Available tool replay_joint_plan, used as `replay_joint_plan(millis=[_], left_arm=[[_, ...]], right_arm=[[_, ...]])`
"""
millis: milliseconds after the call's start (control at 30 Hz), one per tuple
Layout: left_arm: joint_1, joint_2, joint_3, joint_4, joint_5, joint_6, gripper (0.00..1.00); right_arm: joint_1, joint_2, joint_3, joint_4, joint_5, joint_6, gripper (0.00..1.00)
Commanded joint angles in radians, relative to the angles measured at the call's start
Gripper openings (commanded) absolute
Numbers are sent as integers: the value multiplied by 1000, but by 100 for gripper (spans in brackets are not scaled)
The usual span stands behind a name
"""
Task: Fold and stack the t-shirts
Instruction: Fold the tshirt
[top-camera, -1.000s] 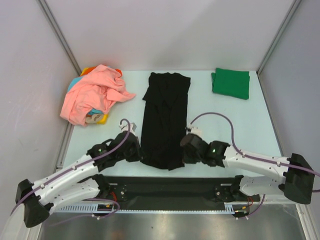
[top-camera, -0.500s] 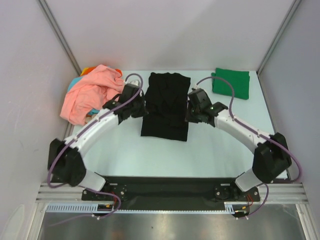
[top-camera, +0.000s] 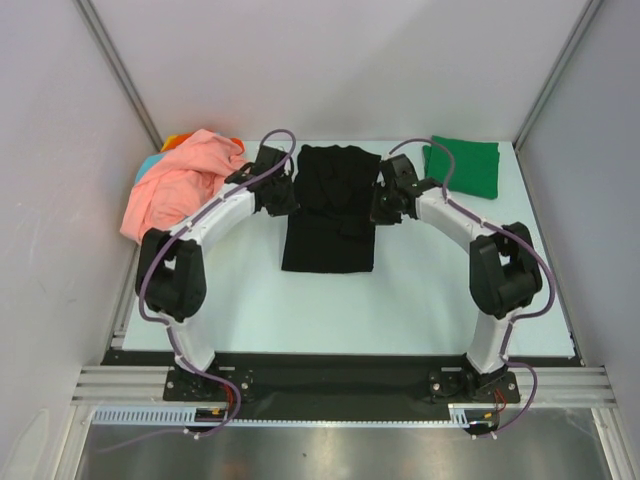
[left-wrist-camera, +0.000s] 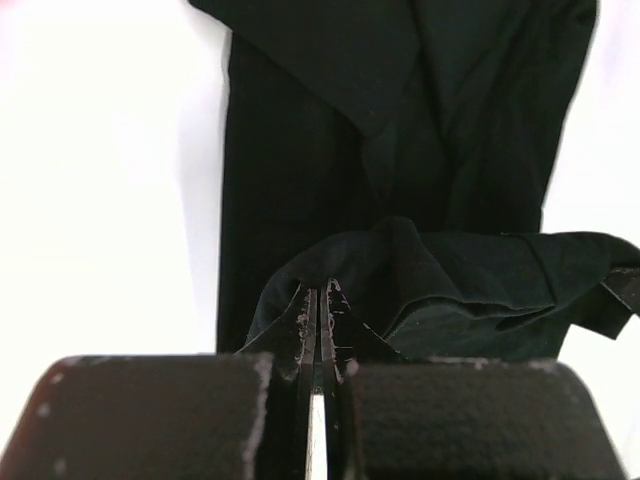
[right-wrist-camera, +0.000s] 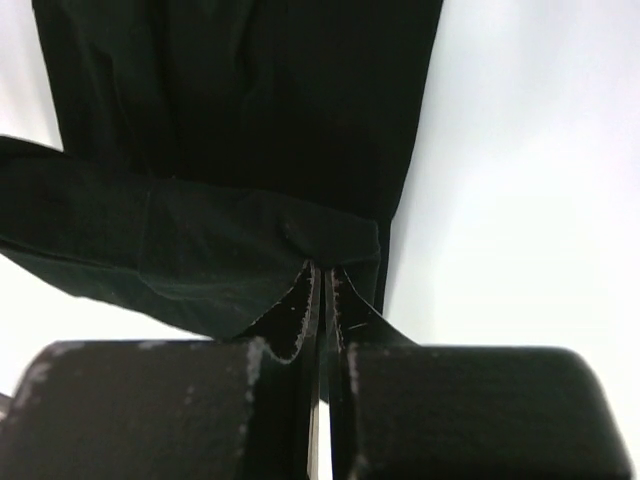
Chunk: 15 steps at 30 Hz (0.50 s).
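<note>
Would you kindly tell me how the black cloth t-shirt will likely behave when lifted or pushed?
Probably floppy: the black cloth t-shirt sags and creases between the left gripper and right gripper. Likely light, since two thin pinches hold up the folded edge. Pushed, it would probably bunch, as wrinkles near the pinches suggest.

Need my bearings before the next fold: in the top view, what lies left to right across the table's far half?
From the left: salmon-pink t-shirt heap → left hand → black t-shirt → right hand → folded green t-shirt.
</note>
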Motion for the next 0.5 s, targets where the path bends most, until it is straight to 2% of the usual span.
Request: replay_joint_plan(millis=[0, 167, 200, 233, 267, 300, 367, 433, 467], left_arm=[[30, 39, 84, -13, -3, 28, 0], [55, 178, 190, -28, 32, 46, 0], [61, 209, 257, -52, 40, 46, 1], [76, 273, 300, -68, 75, 46, 20], [84, 310, 356, -132, 86, 43, 27], [101, 379, 481, -176, 89, 35, 30], [115, 425, 596, -290, 99, 23, 56], [119, 413, 652, -310, 99, 26, 72], [119, 384, 626, -283, 96, 26, 75]], right_arm=[[-29, 52, 82, -14, -31, -46, 0], [-62, 170, 188, -46, -54, -74, 1], [-68, 191, 218, -60, -56, -82, 7], [-78, 219, 296, -74, -60, -89, 20], [-87, 265, 341, -116, -66, -111, 56], [-104, 288, 381, -135, -74, -123, 70], [-127, 301, 458, -179, -79, -129, 82], [-142, 262, 437, -169, -74, -122, 83], [-139, 191, 365, -149, -64, -120, 83]])
